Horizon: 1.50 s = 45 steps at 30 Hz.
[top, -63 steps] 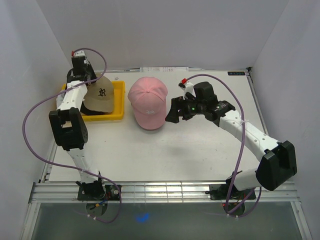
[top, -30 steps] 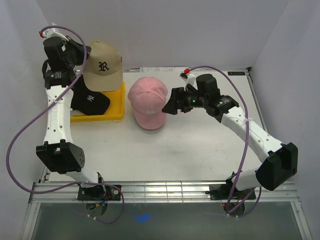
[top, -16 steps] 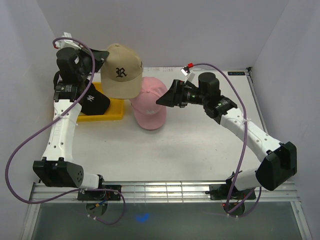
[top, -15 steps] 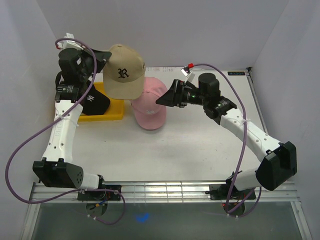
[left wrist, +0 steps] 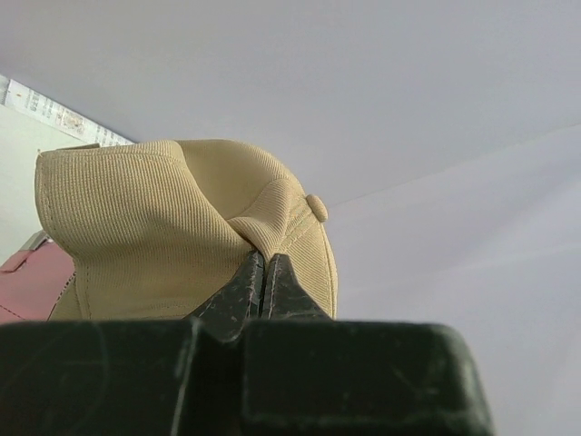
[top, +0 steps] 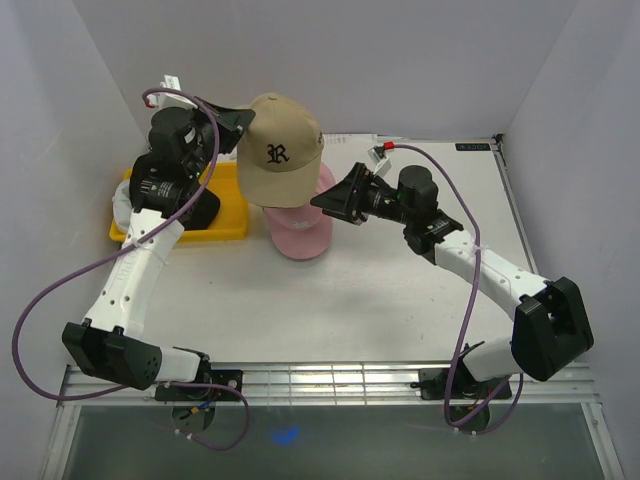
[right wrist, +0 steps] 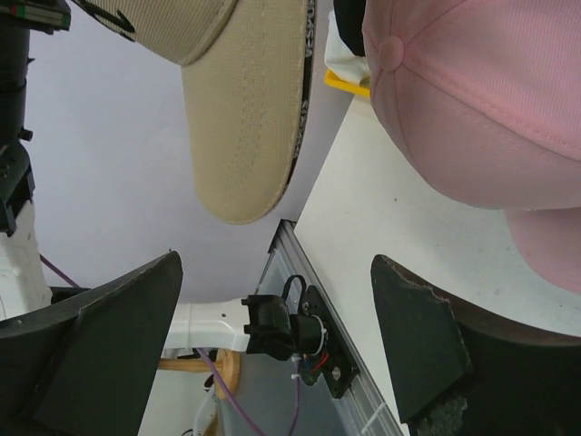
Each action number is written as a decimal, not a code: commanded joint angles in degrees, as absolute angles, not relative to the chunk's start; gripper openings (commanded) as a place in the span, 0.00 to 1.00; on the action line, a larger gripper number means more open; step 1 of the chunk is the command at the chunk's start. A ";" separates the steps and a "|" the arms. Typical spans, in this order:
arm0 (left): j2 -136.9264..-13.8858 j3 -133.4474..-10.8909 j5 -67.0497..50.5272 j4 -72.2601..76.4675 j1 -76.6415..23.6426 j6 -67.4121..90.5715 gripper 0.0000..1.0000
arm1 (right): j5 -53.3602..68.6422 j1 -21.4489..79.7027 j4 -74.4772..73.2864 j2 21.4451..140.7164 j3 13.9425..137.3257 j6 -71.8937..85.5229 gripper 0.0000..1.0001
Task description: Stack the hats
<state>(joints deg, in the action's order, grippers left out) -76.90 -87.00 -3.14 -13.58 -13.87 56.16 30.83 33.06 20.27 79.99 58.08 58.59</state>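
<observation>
My left gripper (top: 246, 120) is shut on the back of the tan hat (top: 283, 152) and holds it in the air over the pink hat (top: 299, 228). The pink hat lies on the table, half hidden beneath the tan one. In the left wrist view the jaws pinch a fold of tan hat (left wrist: 182, 227) fabric. A black hat (top: 200, 206) lies in the yellow tray (top: 180, 236), partly behind my left arm. My right gripper (top: 322, 200) is open and empty, just right of the pink hat (right wrist: 481, 100), with the tan brim (right wrist: 250, 118) above it.
The yellow tray stands at the back left against the wall. White walls close in the back and both sides. The metal rail (top: 330, 385) with the arm bases runs along the near edge.
My left gripper has lifted the tan hat out of the tray and carried it right, over the pink hat. The black hat is uncovered. My right gripper rose and edged left.
</observation>
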 commanded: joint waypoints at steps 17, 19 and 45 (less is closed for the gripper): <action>-74.36 -85.25 -0.88 -9.93 -19.60 56.78 0.00 | 28.04 32.96 36.73 84.37 57.84 68.90 0.91; -74.18 -84.99 -0.88 -10.02 -19.69 56.69 0.00 | 27.86 32.96 37.61 84.64 57.74 69.34 0.92; -72.77 -84.09 -0.88 -13.00 -19.78 51.07 0.00 | 36.20 31.73 37.35 89.38 63.72 72.24 0.12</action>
